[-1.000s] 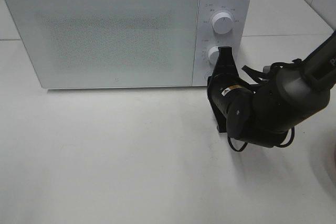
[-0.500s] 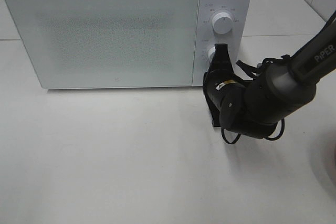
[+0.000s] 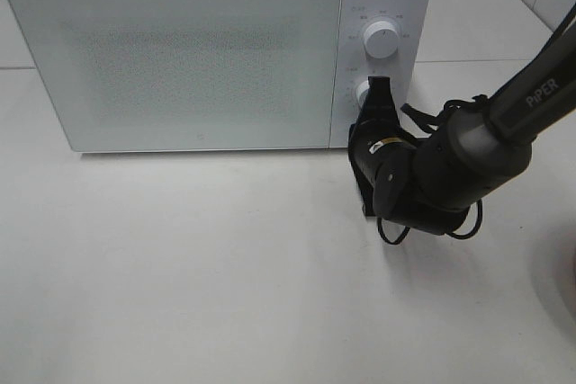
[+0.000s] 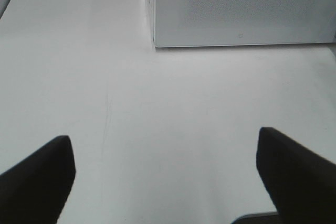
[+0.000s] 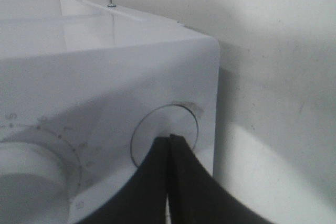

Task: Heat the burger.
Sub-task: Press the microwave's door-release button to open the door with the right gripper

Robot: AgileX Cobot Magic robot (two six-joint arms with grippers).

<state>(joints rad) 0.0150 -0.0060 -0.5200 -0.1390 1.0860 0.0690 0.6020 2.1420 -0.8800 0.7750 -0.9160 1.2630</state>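
Observation:
The burger is out of view in every frame. A white microwave stands at the back of the table with its door shut. My right gripper is shut, its tips against the control panel beside the lower knob. In the right wrist view the right gripper has its fingers pressed together, tips on a round flat disc near the microwave's corner. The left wrist view has my left gripper open over bare table, nothing between its fingers.
An upper knob sits above the lower one on the panel. The right arm and its cables hang just in front of the microwave's right end. White tabletop spreads in front of the microwave. A tiled wall runs at the far right.
The right arm's body has shifted a little left and closer to the microwave. Its shut fingertips stay at the lower knob.

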